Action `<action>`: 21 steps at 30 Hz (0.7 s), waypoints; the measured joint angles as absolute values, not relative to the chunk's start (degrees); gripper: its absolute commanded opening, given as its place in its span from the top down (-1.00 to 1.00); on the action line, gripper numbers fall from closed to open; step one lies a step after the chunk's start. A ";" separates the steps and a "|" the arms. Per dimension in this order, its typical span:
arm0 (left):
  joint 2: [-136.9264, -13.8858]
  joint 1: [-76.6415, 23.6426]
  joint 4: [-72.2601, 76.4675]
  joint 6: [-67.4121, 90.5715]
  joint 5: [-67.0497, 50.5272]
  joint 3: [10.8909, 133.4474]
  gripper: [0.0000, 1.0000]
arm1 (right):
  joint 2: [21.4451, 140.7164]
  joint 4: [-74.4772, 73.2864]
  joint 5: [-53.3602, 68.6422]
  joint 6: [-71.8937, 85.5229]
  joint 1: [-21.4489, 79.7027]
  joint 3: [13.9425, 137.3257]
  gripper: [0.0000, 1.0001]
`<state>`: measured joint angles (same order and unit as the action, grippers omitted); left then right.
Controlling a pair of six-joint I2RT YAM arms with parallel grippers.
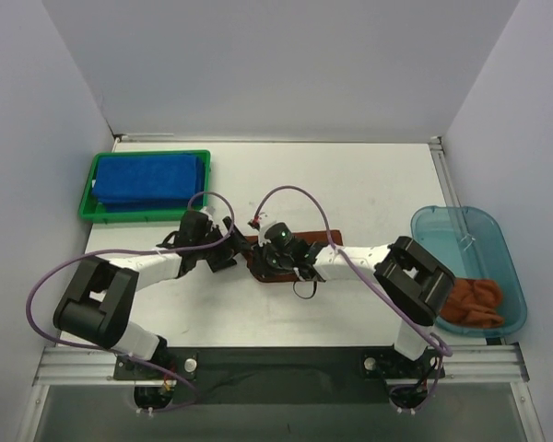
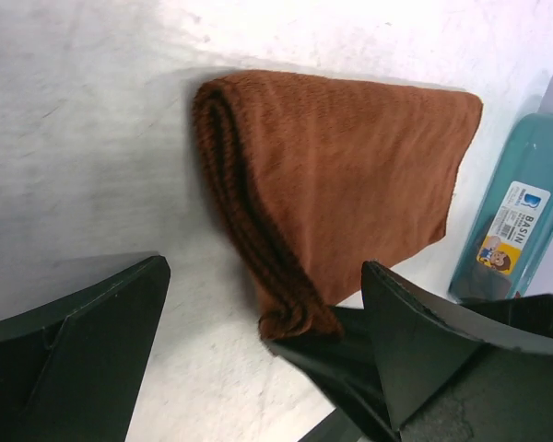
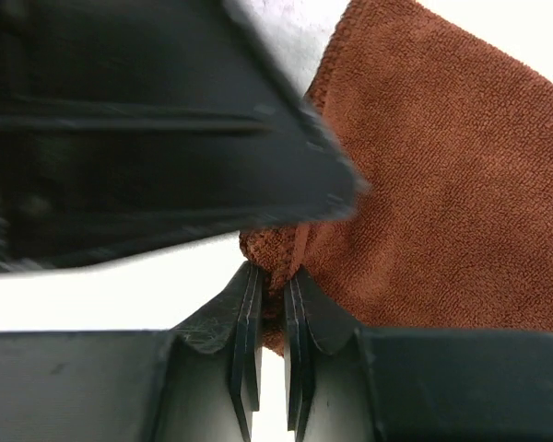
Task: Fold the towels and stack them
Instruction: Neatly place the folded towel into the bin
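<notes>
**Right hand (image 3: 269,276) clenched on the rust-brown folded terry towel (image 2: 350,175), left hand (image 2: 263,276) released**

The towel lies flat on the white bench (image 1: 350,184), roughly midway between its two sides, with both arms reaching in over it. The right hand's two dark fingers (image 3: 244,313) stand almost together, and a bunched corner of the cloth is nipped between their tips. The left hand has its fingers spread far apart and grasps nothing. It hangs low beside the towel's rounded, folded edge, at the end nearer the tray.

A green plastic tray (image 1: 88,207) sits in the far left corner of the bench. It holds a flat stack of royal blue folded towels (image 1: 152,180), well apart from the brown one.

Along the right edge of the bench stands a translucent teal plastic bin (image 1: 461,221). A crumpled rust-brown cloth (image 1: 470,302) is heaped in its near end. In the left wrist view a small printed label (image 2: 511,226) on the bin's wall reads BASIN
</notes>
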<state>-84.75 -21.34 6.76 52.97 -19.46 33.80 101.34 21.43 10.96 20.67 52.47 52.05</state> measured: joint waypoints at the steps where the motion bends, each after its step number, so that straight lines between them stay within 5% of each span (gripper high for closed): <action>1: -85.86 -21.98 8.03 53.76 -19.33 34.22 -0.95 | 101.34 21.71 11.00 20.82 52.47 52.03 1.00; 8: -90.35 -24.51 12.93 56.51 -18.00 36.56 -0.95 | 101.34 22.96 11.07 21.02 52.42 51.99 1.00; 12: -92.09 -25.39 15.07 57.54 -17.39 37.21 -0.78 | 101.34 23.00 11.07 21.02 52.42 51.96 1.00; 18: -93.60 -25.85 16.05 58.22 -15.55 36.95 -0.16 | 101.34 23.20 11.05 21.02 52.42 51.70 1.00; 21: -93.86 -25.85 15.92 58.04 -14.63 36.36 0.31 | 101.34 23.40 11.03 21.02 52.42 51.42 1.00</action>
<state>-93.86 -25.85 15.92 58.04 -14.63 36.36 101.34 23.40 11.03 21.02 52.42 51.42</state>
